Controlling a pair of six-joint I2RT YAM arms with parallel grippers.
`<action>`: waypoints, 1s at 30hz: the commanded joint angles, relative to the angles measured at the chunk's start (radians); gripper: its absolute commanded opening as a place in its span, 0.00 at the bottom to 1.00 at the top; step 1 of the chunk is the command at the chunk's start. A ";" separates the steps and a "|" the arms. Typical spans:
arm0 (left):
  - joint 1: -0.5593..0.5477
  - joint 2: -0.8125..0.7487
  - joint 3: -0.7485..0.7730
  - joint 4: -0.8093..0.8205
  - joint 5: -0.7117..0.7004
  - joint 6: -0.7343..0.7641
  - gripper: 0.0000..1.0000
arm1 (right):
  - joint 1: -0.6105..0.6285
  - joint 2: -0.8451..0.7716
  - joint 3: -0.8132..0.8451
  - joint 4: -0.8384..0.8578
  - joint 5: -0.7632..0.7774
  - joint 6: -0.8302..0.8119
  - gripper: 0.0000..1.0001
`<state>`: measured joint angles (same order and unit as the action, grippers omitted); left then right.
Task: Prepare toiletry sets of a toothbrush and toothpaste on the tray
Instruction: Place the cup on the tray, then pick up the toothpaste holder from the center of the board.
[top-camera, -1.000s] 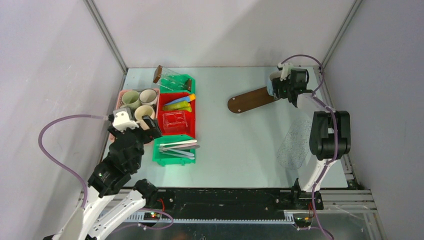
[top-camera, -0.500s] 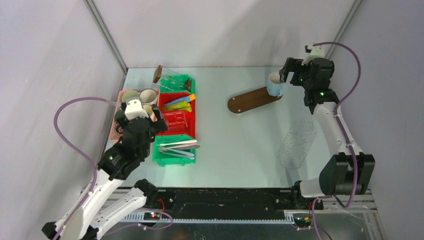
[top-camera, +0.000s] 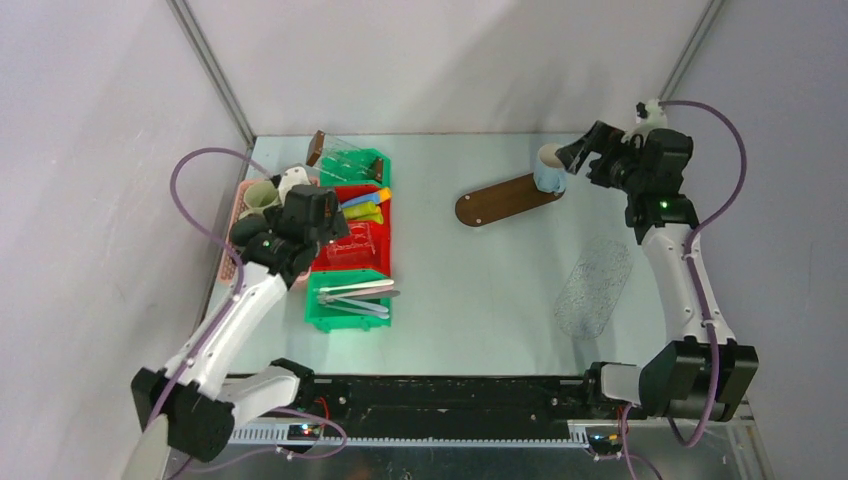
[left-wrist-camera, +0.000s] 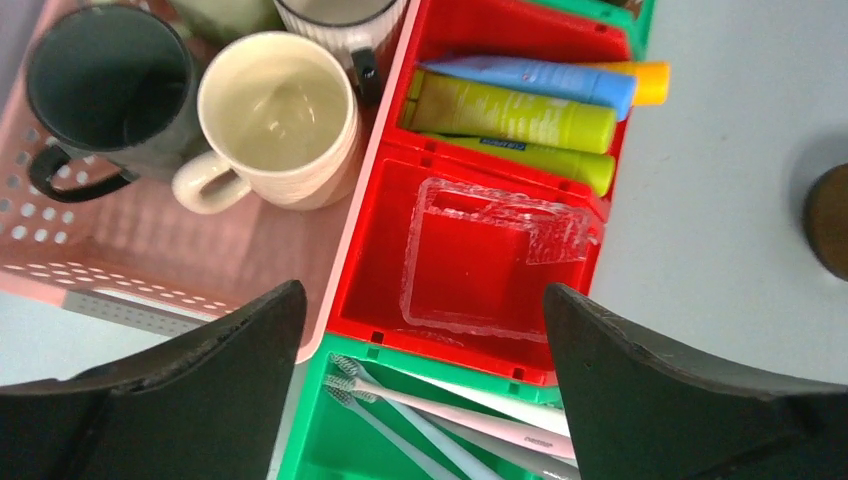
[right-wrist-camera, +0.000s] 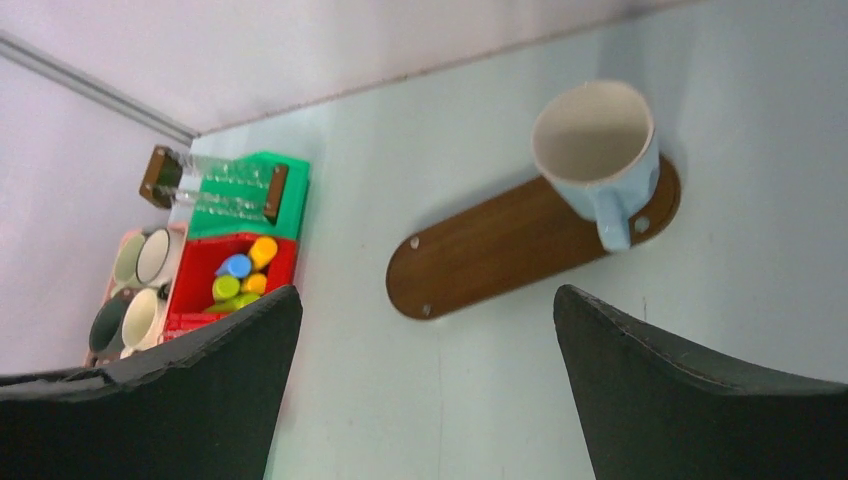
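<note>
Right wrist: pale blue mug (right-wrist-camera: 597, 150) at two o'clock on wooden tray (right-wrist-camera: 490, 250), awaiting its set; right tool (right-wrist-camera: 422, 300) wide, left tool (left-wrist-camera: 422, 290) wide over toothpaste tubes (left-wrist-camera: 510, 112).

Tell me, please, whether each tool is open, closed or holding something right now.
Left tool: open, holding nothing.
Right tool: open, holding nothing; the blue mug stands free on the tray.

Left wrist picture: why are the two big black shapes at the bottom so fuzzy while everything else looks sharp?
Left wrist view: those are the left claw, open and too near the lens to focus; the toothpaste tubes beyond are crisp, and the clear box glints. Right wrist view: the right claw looms dark likewise.
</note>
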<state>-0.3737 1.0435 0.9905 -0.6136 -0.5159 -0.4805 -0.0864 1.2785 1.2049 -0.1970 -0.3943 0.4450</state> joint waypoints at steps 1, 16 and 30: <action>0.084 0.103 0.040 0.014 0.137 -0.058 0.91 | 0.035 -0.061 -0.037 -0.065 -0.033 0.012 0.99; 0.150 0.414 0.120 -0.027 0.172 -0.029 0.58 | 0.180 -0.198 -0.108 -0.171 0.144 -0.056 0.99; 0.157 0.499 0.106 -0.006 0.156 0.013 0.19 | 0.203 -0.209 -0.109 -0.179 0.155 -0.069 0.98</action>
<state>-0.2237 1.5639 1.0828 -0.6380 -0.3466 -0.4957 0.1066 1.0973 1.0924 -0.3878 -0.2543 0.3912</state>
